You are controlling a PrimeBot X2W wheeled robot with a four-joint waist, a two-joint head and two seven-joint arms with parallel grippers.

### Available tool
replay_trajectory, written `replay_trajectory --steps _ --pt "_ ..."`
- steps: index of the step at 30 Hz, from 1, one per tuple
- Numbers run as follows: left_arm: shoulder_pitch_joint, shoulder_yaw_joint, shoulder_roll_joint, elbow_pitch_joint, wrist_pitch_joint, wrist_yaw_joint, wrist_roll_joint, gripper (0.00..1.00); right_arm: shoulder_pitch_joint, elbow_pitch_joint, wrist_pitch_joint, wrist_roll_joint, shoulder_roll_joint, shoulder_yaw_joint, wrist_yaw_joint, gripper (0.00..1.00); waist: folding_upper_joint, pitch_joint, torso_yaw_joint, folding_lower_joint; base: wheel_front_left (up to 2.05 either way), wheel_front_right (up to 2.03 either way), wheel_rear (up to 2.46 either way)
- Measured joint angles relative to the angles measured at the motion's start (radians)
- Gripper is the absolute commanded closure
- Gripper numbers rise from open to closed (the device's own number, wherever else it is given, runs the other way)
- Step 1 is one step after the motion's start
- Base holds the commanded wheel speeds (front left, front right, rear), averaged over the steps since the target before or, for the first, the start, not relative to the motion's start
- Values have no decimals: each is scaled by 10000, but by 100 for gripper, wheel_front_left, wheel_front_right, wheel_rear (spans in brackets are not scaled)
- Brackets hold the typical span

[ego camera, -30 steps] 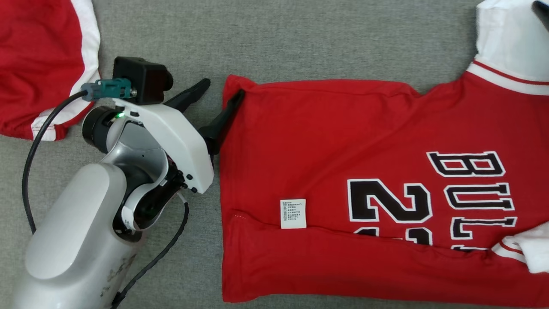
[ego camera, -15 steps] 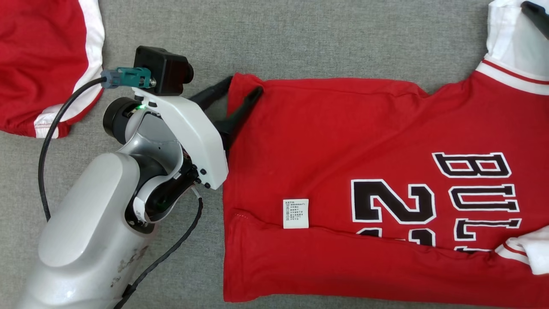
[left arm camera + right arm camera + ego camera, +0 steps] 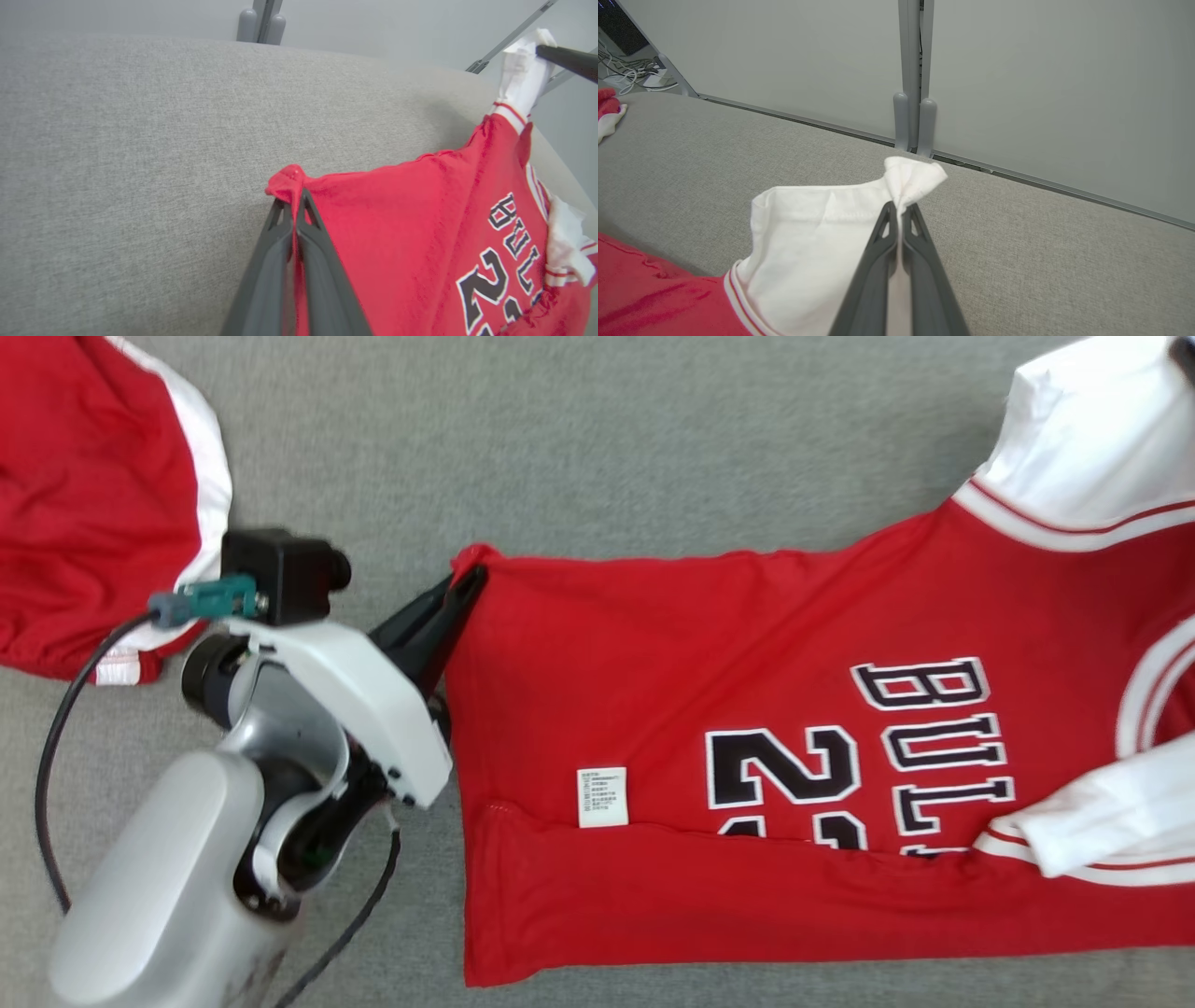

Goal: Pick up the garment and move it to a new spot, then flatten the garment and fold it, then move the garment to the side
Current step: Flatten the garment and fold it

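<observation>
We are pinching the garment's [image 3: 653, 691] corner [image 3: 285, 179] in the left gripper [image 3: 295, 205], sleeve [image 3: 808, 242] in the right gripper [image 3: 899, 210], aiming for even tension.

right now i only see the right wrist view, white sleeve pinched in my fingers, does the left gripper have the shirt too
Observer: Yes. The left gripper is shut on the red hem corner of the garment.
Operator: is the cloth between the two grips slack
Observer: The left wrist view shows the edge dipping between that corner and the white sleeve in the right gripper, so it looks somewhat slack.
Operator: anything else lying around
Observer: A second red and white garment lies on the grey surface at the far left of the head view.
</observation>
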Motion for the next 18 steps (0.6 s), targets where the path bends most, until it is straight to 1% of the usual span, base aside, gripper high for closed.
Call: replay_trajectory --steps 4,9,13,18 --pt "1029 221 165 -844 -366 334 -40 100 1478 -882 -671 364 -453 -35 0 100 0 -620 -354 0 0 0 0" --pt "3115 462 330 -1868 -742 892 -353 100 3776 -1653 -1350 593 -456 21 0 100 0 -1326 -900 0 0 0 0" --pt "4690 828 201 -2410 -1338 1319 -754 100 5284 -1818 -1871 650 -136 -65 0 100 0 -1758 -1328 0 0 0 0" --pt "5839 993 -6 -2470 -1814 1519 -993 100 6463 -1536 -2255 439 499 -186 0 100 0 -2159 -1615 0 0 0 0"
